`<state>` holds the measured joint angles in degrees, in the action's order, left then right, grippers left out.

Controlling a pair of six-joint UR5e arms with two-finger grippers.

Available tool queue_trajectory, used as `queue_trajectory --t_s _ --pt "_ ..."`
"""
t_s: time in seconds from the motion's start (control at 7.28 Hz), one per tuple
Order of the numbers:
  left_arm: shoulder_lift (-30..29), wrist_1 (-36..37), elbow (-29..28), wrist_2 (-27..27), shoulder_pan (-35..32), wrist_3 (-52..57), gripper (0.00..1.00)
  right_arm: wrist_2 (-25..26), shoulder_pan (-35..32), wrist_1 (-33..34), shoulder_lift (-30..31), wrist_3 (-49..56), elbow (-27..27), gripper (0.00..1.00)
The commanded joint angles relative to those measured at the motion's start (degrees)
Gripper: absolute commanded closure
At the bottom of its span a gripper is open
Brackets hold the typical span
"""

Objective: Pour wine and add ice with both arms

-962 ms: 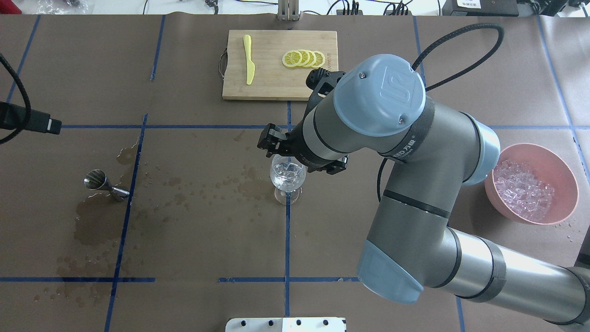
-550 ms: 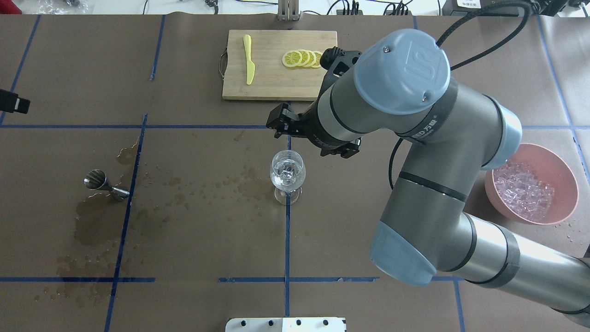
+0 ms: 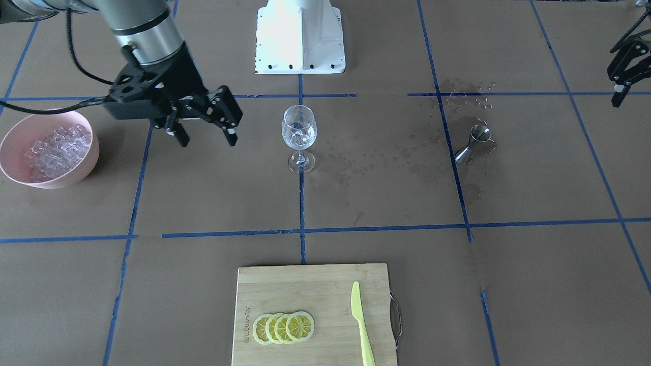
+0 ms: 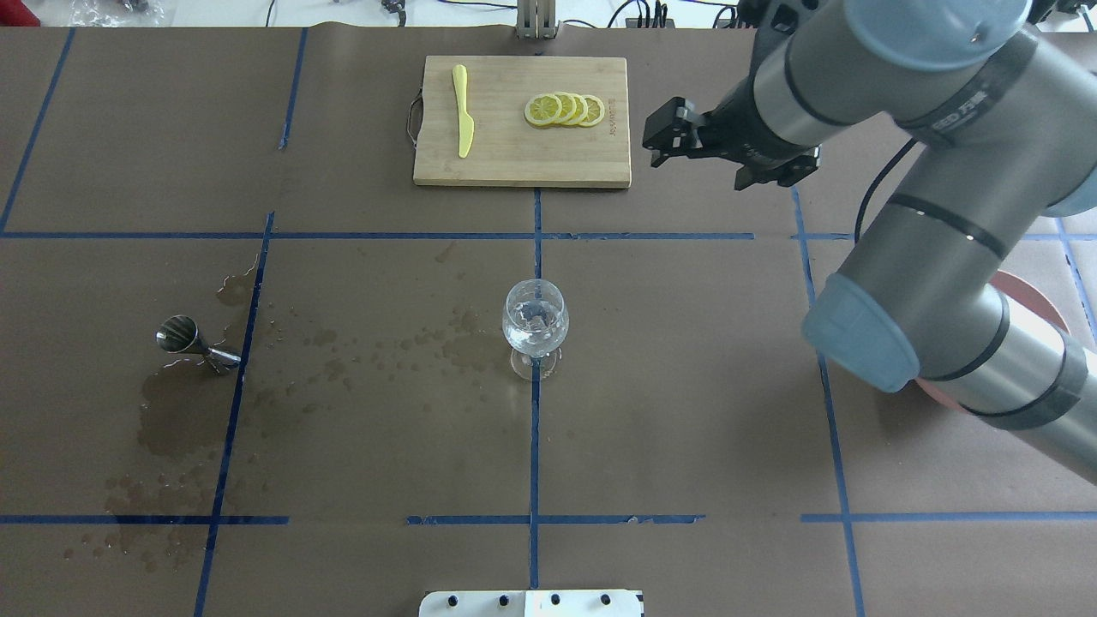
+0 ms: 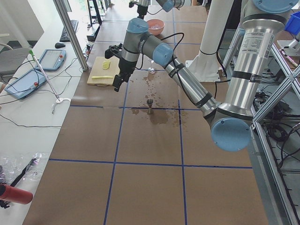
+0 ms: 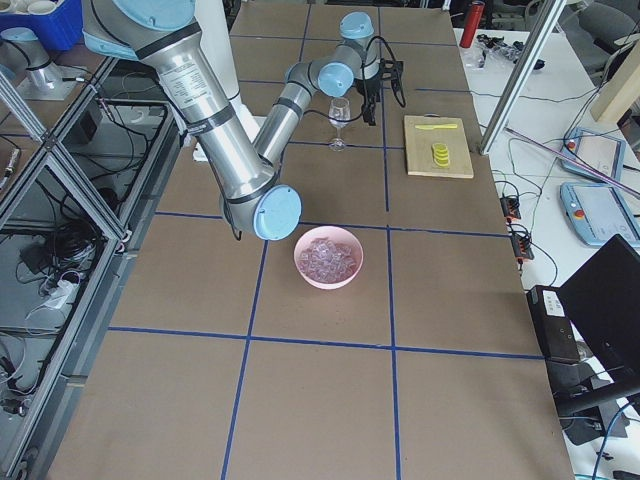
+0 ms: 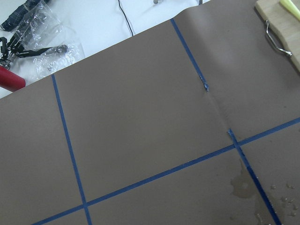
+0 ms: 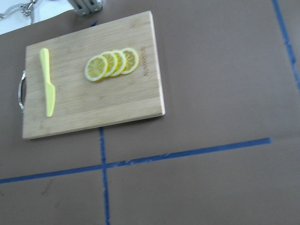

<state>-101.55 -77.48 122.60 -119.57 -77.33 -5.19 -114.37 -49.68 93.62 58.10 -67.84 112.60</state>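
Between the pink bowl (image 3: 63, 179) and the wine glass (image 3: 301, 162), your right gripper (image 3: 207, 138) is hanging above the table with its fingers spread wide and nothing between them. Judging by that, you are finishing the ice step. A few cubes are sitting in the glass, while the main heap of ice (image 3: 53, 145) is lying in the bowl, well apart from the glass on the robot's right side. Whether wine is sitting in the glass too, I cannot tell; the contents are looking clear. The jigger (image 3: 474, 140) is sitting in a wet patch on the other side of the glass from the bowl.

Your next move is probably drawing both arms back from the table. You are needing to bring the spread fingers down around one cube and close gently, since the cubes are looking glossy and likely slippery. Then you are carrying it over the rim of the glass without knocking the thin stem.

Your right arm (image 4: 934, 257) is reaching out over the table with its wrist tilted forward, so its camera is looking at the cutting board (image 8: 93, 112) and lemon slices (image 8: 112, 64). Your left arm (image 5: 187, 79) is stretching along its own side. Its left gripper (image 3: 624, 71) is sitting raised and half cut off at the picture's edge, with its fingers spread wide.
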Motion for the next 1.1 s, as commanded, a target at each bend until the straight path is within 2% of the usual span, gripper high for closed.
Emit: queue_trajectory --t_s 0.0,0.27,0.55,0.69,0.96 --pt "0.3 -4.8 -7.7 0.4 -4.3 2.9 0.0 -3.6 -9.4 6.5 4.3 19.5 -1.5 0.0" --pt "1.1 -4.8 -14.5 -0.5 -8.6 8.8 0.0 -4.4 -14.8 10.3 6.7 35.2 -4.9 0.0" --pt "1.7 -5.0 -22.3 -9.0 -13.9 11.1 0.0 -9.0 -21.0 10.1 10.4 48.1 -9.1 0.0" --pt "3.7 -5.1 -23.9 -9.4 -14.0 14.9 0.0 -12.8 -24.7 9.7 12.7 54.7 -11.7 0.0" --pt "8.5 -5.8 -24.7 -9.3 -13.9 15.5 0.0 -15.3 -30.9 9.6 17.9 66.9 -14.8 0.0"
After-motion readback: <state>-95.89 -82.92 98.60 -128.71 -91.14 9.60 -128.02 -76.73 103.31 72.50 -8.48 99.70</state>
